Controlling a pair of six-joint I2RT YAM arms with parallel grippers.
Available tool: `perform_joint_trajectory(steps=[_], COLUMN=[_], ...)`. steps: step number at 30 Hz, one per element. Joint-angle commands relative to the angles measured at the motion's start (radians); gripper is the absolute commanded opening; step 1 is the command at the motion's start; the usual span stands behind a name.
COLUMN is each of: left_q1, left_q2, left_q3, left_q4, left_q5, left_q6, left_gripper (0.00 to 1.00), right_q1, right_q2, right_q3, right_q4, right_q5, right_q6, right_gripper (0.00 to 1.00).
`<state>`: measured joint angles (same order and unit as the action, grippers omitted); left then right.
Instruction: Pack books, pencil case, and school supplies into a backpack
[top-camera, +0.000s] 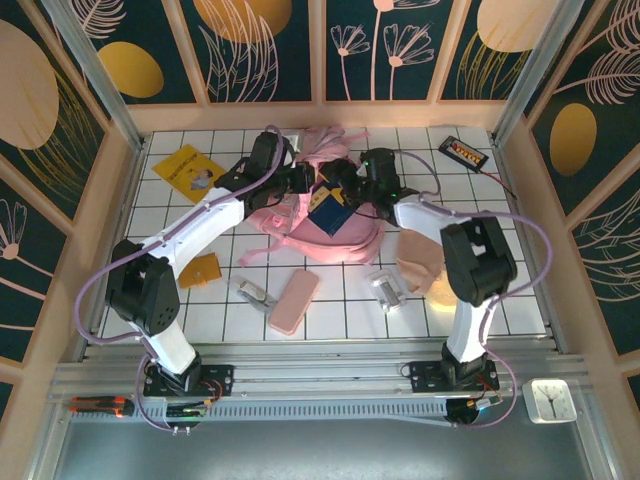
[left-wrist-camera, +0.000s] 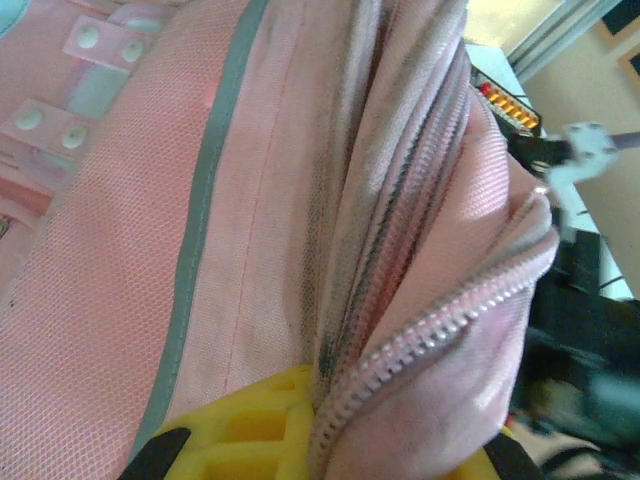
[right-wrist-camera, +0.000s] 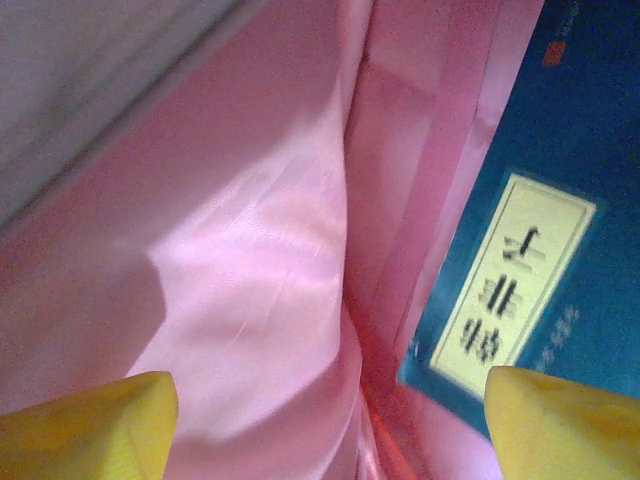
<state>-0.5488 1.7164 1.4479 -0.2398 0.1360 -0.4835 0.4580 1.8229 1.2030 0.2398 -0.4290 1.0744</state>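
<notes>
The pink backpack lies at the table's middle with its mouth held open. My left gripper is shut on the backpack's zip edge, the fabric pinched between its yellow fingers. The navy book stands partly inside the opening. My right gripper is open over the pink lining, with the navy book's pale label by its right fingertip. The yellow book lies at the far left. The pencil case, an orange pad and two silver clips lie in front.
A black slab with an orange label sits at the far right corner. A beige soft thing lies beside the right arm. Wooden walls close in the tiled table on three sides.
</notes>
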Motion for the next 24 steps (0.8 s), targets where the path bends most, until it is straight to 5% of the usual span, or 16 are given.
perform_joint_trajectory(steps=[1, 2, 7, 11, 17, 24], left_q1=[-0.023, -0.027, -0.024, 0.038, 0.278, 0.644], left_q2=[-0.036, -0.023, -0.083, -0.218, -0.435, -0.446], left_q3=[0.005, 0.017, -0.001, -0.105, -0.347, -0.593], left_q4=[0.140, 0.137, 0.080, 0.020, -0.051, 0.152], left_q5=[0.119, 0.141, 0.105, 0.050, -0.049, 0.133], left_q6=[0.007, 0.014, 0.033, -0.034, -0.163, -0.321], left_gripper=[0.10, 0.13, 0.68, 0.94, 0.96, 0.93], right_q1=[-0.001, -0.003, 0.002, 0.011, -0.024, -0.019], right_q2=[-0.185, -0.217, -0.315, -0.299, -0.204, -0.125], right_q3=[-0.055, -0.074, -0.102, -0.080, -0.078, 0.012], right_q4=[-0.120, -0.144, -0.274, -0.356, -0.367, -0.415], right_q5=[0.107, 0.128, 0.170, 0.164, 0.121, 0.093], right_q6=[-0.097, -0.114, -0.173, -0.207, -0.183, -0.230], right_gripper=[0.80, 0.80, 0.80, 0.80, 0.79, 0.80])
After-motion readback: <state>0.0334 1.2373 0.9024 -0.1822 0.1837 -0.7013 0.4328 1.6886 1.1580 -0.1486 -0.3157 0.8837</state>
